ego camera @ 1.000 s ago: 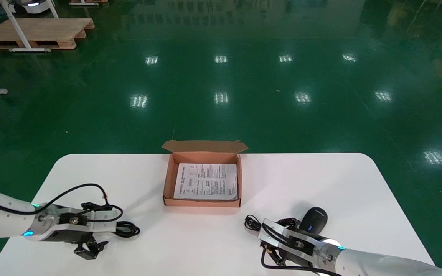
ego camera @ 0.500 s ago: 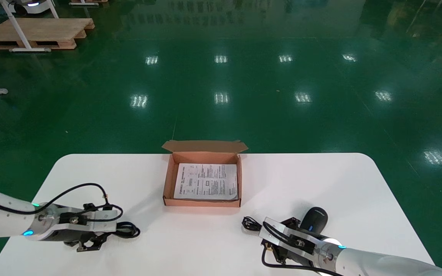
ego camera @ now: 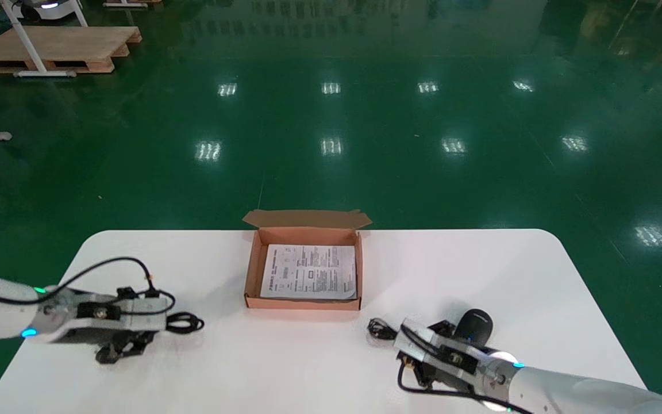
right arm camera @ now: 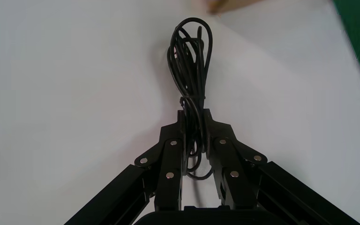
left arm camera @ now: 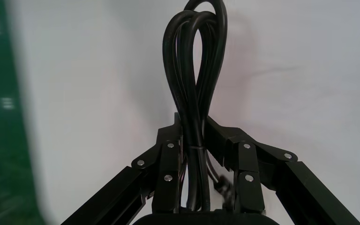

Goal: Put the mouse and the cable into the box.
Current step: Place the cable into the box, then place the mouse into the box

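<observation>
Cable (left arm camera: 194, 89) first: the left gripper (left arm camera: 195, 133) has its jaws pinched hard on the bundled black loops, about where a thin tie seems to bind them. That looks like a sensible grip, since the coil holds together as one piece with its loop poking out ahead of the fingertips. It sits at roughly eight o'clock from the box (ego camera: 253, 270), low over the white table (ego camera: 451, 270). I can't tell whether the coil touches the surface.

Over at four o'clock, the right gripper (right arm camera: 194, 121) is closed just as narrowly on the mouse cord (right arm camera: 190, 61), a thin tangled hank. The mouse (ego camera: 473, 325) itself is not gripped. It sits just beside that gripper on the far side, partly hidden, so whether it rests on the table is unclear. My guess is the body will trail the cord and may swing.

Further out, the cardboard box stands open at the middle of the table's far edge. A printed leaflet (ego camera: 310, 271) covers its bottom, and both items would land on top of it. Its near wall, at six o'clock, is the one thing each load has to clear. The flap (ego camera: 306, 218) at twelve o'clock folds away and is no bother. With two arms and one small box, crowding is the risk.

Beyond lie the glossy green floor (ego camera: 331, 115) and a wooden pallet (ego camera: 49, 52) at ten o'clock.
</observation>
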`<action>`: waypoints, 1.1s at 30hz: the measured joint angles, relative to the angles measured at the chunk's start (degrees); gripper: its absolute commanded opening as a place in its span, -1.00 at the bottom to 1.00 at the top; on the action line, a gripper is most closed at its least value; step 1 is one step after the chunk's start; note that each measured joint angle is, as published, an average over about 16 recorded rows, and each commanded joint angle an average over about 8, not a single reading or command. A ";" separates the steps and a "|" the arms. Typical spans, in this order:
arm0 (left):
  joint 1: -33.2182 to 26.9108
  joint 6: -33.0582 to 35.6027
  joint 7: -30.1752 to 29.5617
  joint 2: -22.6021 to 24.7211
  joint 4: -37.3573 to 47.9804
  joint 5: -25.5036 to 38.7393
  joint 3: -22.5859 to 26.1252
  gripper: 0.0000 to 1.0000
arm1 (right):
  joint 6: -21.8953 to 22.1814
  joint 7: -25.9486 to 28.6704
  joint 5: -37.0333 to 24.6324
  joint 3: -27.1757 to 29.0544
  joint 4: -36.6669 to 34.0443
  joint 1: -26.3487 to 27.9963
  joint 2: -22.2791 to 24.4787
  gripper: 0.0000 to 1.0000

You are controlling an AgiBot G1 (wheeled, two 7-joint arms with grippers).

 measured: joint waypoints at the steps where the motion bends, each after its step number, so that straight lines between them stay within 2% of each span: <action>1: -0.54 0.06 0.23 0.01 -0.54 -0.35 -0.23 -1.00 | 0.34 0.28 -0.27 0.45 -0.05 0.60 0.26 -1.00; 7: -3.26 -0.81 3.27 2.13 -2.72 -3.01 -1.57 -1.00 | 2.65 2.52 -2.24 3.84 0.14 5.08 2.18 -1.00; 16: -3.78 -5.84 11.64 11.14 0.09 -7.18 -2.63 -1.00 | 4.37 5.61 -4.40 8.02 2.74 10.27 4.74 -1.00; 21: -3.17 -8.36 14.79 14.66 2.52 -8.10 -2.68 -1.00 | 4.23 6.49 -4.72 8.94 4.15 11.10 5.46 -1.00; 33: -1.44 -14.31 18.73 17.58 1.60 -5.69 -0.47 -1.00 | 4.00 6.66 -4.78 9.07 4.54 11.10 5.61 -1.00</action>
